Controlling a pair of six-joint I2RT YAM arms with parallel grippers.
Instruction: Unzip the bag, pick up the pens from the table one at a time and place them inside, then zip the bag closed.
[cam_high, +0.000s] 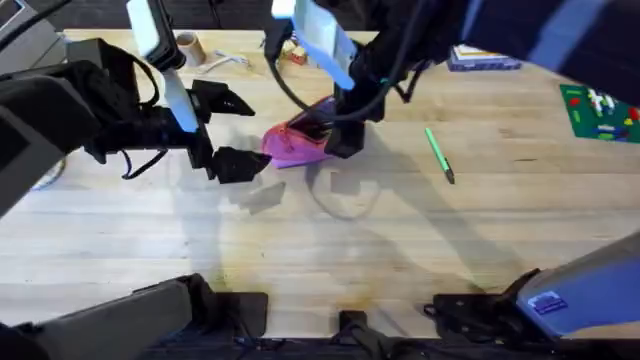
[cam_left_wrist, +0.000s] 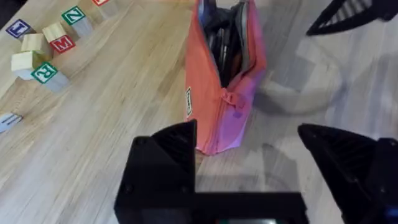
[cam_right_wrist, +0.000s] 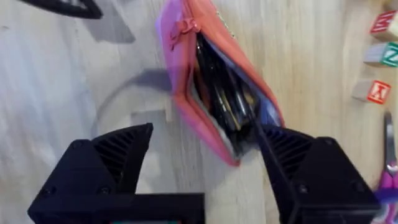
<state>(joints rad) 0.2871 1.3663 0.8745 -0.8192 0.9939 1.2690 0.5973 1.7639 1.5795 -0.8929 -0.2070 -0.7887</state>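
Pink soft fabric pencil pouch (cam_high: 293, 146), oblong and unzipped, is seen standing on the light-wood plank surface (cam_high: 300, 240) near the middle, its mouth gaping with dark slim pens already inside. To its left, the left gripper (cam_high: 232, 133) is held wide open and empty, one finger just beside the pouch's closed end, where the small zipper pull sits; nothing is grasped. Directly over the pouch's far end the right gripper (cam_high: 340, 135) is positioned, also spread wide and holding nothing, with one finger (cam_right_wrist: 311, 174) close against the open lip. Further right, well apart from the pouch, a bright green stick pen with a dark tip (cam_high: 439, 154) is found lying on the surface, its long axis angled away from the arms' bases. The right arm is judged the nearer one for fetching it.
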